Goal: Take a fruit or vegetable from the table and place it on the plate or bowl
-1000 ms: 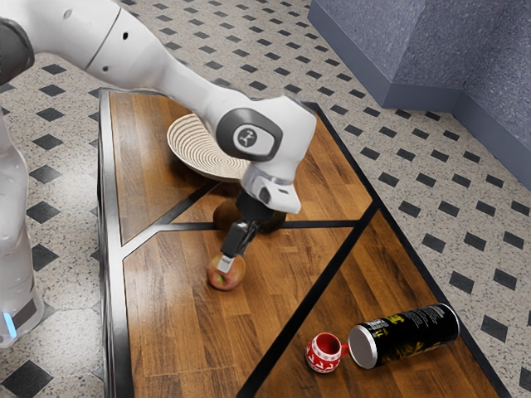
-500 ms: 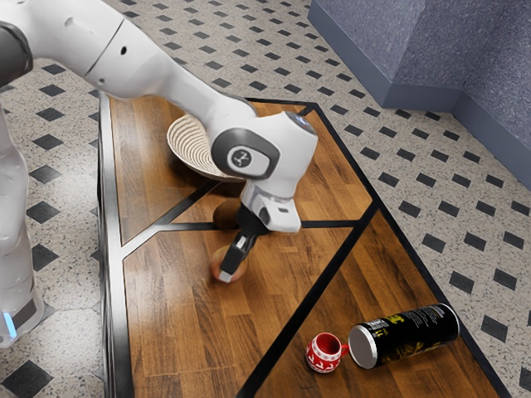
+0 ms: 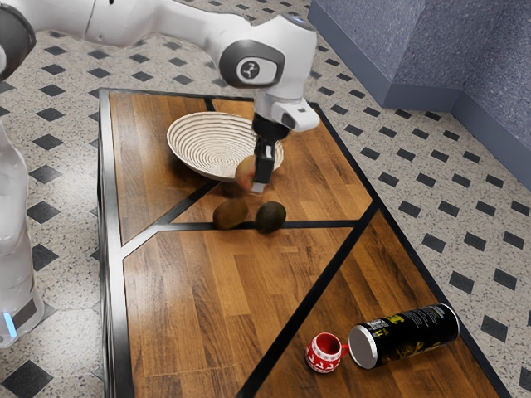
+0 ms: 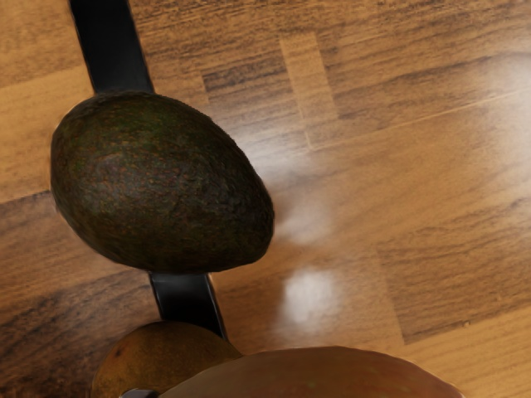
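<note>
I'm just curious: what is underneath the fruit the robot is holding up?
Below the held fruit lie a dark avocado and a brown fruit on the wooden table. The held fruit hides part of the brown one.

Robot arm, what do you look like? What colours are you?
My arm is smooth, round white shells with dark grey joints. One round grey cap carries a small white mark. My gripper has slim black fingers below a white wrist. A small blue light glows on my base.
</note>
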### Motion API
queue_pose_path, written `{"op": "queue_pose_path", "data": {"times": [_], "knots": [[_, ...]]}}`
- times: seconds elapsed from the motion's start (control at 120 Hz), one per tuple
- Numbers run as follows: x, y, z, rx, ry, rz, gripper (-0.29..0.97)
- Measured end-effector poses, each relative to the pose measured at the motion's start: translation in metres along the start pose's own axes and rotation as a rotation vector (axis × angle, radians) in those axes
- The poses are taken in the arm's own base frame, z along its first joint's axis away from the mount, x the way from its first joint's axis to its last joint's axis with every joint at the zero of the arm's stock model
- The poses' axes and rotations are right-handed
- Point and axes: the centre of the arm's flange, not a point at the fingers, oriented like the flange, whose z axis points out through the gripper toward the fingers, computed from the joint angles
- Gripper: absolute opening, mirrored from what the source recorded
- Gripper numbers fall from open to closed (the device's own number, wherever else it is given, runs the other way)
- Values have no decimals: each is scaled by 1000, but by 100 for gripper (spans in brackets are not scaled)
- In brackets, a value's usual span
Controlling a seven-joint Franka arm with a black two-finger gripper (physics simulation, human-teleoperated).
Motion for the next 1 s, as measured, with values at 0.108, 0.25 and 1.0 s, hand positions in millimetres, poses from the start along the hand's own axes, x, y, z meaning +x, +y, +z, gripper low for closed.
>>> {"op": "queue_pose_path", "data": {"times": [0.108,0.25,1.0], "knots": [[-6,-44,-22,39,29,-119,22],[-6,-93,-34,96,39,-237,24],[-11,-208,8,161,-50,-599,45]]}}
